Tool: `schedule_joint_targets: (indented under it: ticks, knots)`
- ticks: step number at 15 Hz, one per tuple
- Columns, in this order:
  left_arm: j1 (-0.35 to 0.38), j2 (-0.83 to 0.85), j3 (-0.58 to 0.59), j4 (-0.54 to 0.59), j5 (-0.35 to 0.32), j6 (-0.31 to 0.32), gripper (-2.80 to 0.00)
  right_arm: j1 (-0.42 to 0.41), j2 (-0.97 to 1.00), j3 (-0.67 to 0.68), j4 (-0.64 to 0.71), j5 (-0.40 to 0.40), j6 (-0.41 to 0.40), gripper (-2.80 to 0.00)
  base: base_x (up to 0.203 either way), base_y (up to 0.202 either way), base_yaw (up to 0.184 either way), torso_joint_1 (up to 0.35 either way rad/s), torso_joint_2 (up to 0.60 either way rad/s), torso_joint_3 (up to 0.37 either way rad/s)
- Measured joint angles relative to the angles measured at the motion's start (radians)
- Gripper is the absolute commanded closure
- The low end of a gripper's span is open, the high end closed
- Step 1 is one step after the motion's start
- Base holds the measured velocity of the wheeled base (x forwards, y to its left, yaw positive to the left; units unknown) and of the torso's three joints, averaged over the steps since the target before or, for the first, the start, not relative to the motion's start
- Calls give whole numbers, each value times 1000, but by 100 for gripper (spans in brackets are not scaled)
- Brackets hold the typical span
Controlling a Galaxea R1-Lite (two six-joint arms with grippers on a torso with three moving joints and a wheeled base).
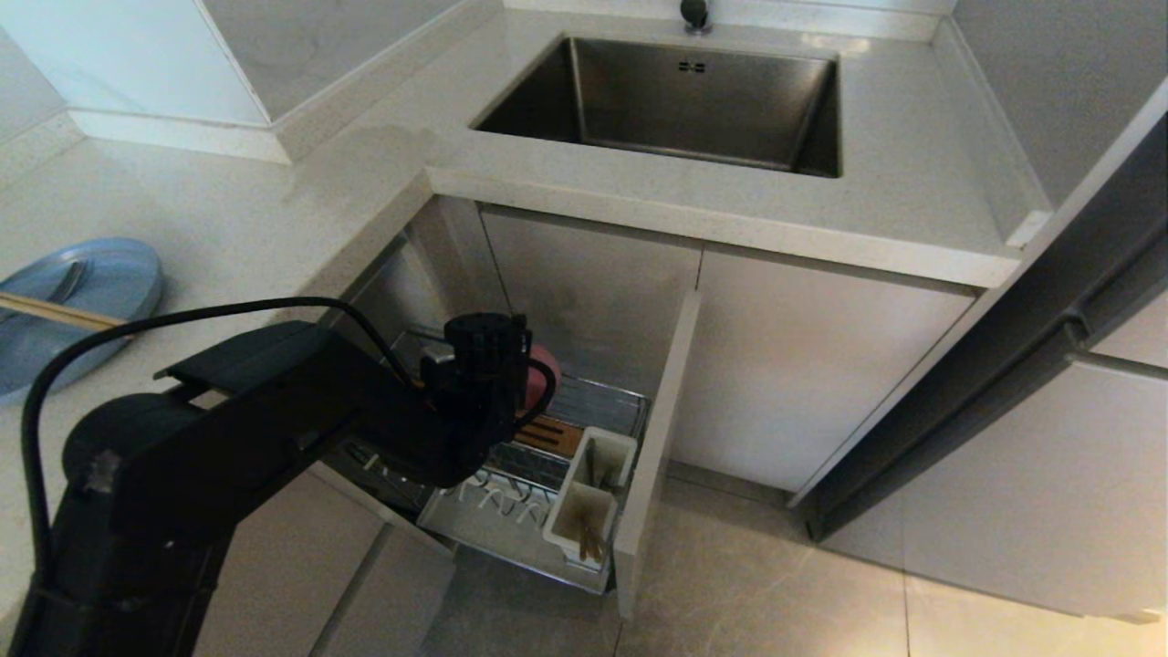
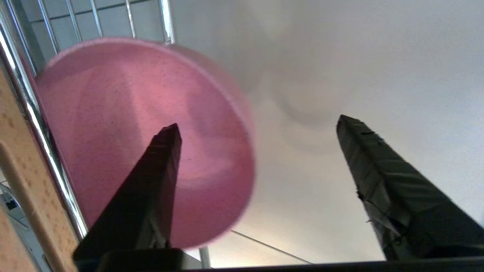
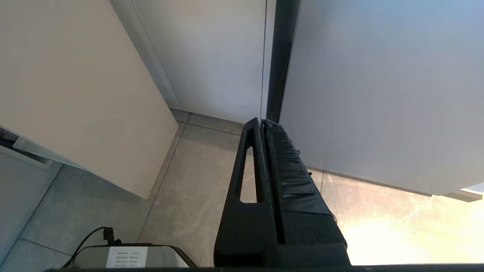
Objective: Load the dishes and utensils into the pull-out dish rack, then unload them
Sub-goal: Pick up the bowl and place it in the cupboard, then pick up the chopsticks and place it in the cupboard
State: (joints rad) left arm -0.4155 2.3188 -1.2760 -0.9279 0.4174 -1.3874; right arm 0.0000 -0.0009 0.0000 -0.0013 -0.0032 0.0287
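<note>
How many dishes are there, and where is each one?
2. A pale-blue plate lies on the counter at the left. A pink bowl stands on edge in the pull-out rack, by the open left gripper. The arm may hide others.

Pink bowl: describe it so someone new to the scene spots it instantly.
Find the steel sink; in front of it, lower down, the pull-out dish rack is drawn out of the cabinet. The pink bowl stands on edge against the chrome wires at the rack's back, with the open left gripper right in front of it. It is the only pink, round thing among chrome, wood and white plastic.
</note>
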Motion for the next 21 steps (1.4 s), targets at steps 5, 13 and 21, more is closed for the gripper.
schedule_joint_targets:
  ticks: [5,13,21]
  knots:
    - [-1,-38,20,16,0,2,-280,0,0,0,0,0,0,0,0,0,0,0,0,0]
    - [-23,-178,89,93,49,1,-280,0,0,0,0,0,0,0,0,0,0,0,0,0]
    - [-57,-384,252,110,66,3,0,0,0,0,0,0,0,0,0,0,0,0,0,0]
